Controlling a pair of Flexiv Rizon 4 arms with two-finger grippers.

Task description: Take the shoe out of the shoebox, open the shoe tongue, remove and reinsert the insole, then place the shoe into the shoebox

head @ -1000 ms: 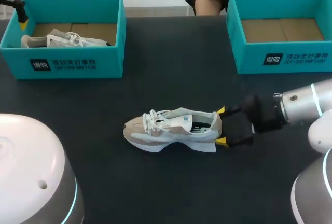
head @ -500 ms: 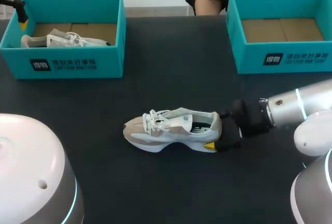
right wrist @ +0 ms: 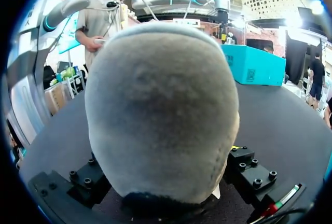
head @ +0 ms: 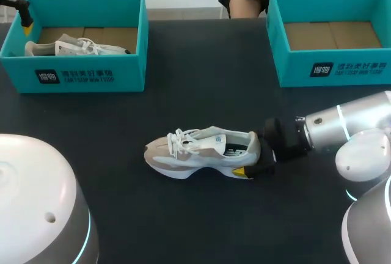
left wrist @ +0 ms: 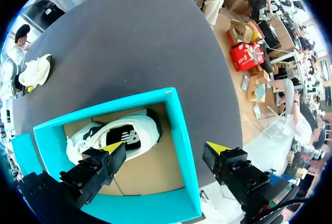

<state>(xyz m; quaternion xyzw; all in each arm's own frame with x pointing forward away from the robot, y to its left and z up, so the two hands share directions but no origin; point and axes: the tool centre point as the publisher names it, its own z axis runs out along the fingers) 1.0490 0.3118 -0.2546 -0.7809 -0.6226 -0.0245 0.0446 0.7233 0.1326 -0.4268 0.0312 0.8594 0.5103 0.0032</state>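
We see the shoe (head: 201,153) near the middle of the table (head: 201,74), toe to the left and heel to the right. Our right gripper (head: 253,153) comes in from the right and clasps the heel, one finger on its far side and one on its near side. At the far left stands a box (head: 91,76) with a second shoe (head: 76,47) inside. Our left gripper (left wrist: 165,149) hangs over it, fingers wide apart. Another box (head: 333,68) stands at the far right.
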